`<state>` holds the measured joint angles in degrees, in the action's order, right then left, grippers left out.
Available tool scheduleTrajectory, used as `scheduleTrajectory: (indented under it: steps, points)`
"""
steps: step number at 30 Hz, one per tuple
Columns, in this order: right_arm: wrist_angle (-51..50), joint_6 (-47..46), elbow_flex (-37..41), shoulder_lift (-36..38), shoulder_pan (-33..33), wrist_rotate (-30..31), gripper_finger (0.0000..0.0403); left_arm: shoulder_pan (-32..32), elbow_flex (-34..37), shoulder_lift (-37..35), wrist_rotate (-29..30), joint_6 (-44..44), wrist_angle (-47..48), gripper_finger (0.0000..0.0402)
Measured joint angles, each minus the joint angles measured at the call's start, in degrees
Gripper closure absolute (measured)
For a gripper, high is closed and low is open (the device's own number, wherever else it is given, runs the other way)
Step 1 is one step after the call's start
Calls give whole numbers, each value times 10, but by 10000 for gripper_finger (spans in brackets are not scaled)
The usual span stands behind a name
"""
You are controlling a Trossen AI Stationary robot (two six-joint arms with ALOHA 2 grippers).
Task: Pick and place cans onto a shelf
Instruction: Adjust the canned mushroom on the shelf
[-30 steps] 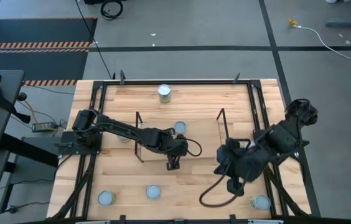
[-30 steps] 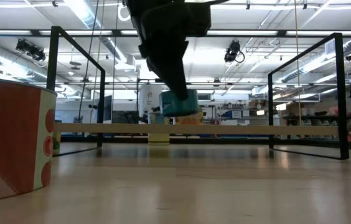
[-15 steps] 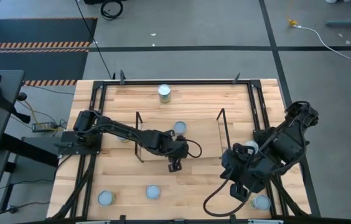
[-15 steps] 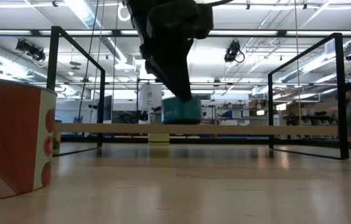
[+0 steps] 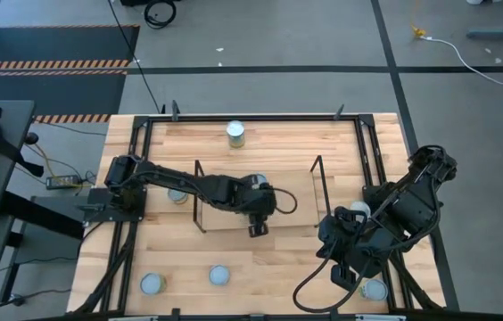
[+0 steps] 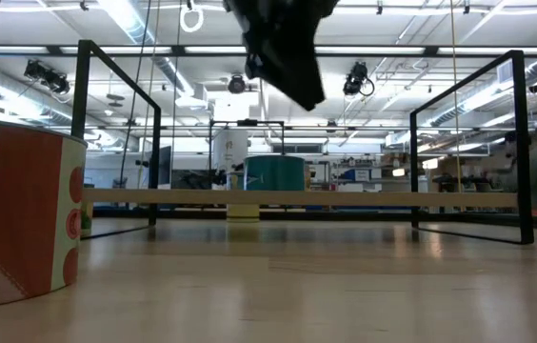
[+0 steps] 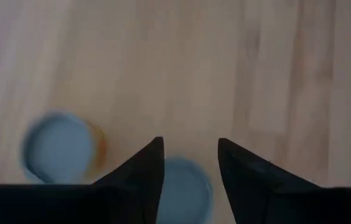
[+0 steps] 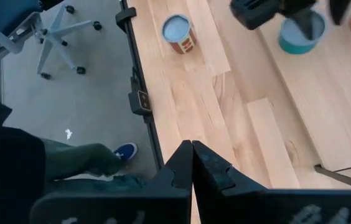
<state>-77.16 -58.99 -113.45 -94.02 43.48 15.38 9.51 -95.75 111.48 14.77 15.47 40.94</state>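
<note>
The left gripper (image 5: 259, 228) hangs over the shelf (image 5: 256, 220), a low rack with thin dark wire ends and a smooth pale wood floor, and its two black pointed fingers (image 7: 143, 177) stand apart with nothing between them. Right under it a round teal can (image 6: 274, 174) with a flat shiny top stands on the shelf. Looking down, six more small round cans show on the striped wood table (image 5: 278, 267), and the right gripper (image 5: 344, 272) waits near the front right corner, its fingers pressed tight together.

Left claw (image 7: 188, 168) parted, right closed
</note>
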Motion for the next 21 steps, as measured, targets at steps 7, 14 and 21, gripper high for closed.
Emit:
scheduleTrajectory:
  steps: [7,14,21]
  points:
    - [15,-10,0,0,5,2,394,-76,27,8,14,36,-33,269]
    - [17,-21,0,0,16,2,394,-112,63,10,-2,49,-41,292]
    - [16,-24,0,0,17,2,394,-109,96,10,-17,49,-31,303]
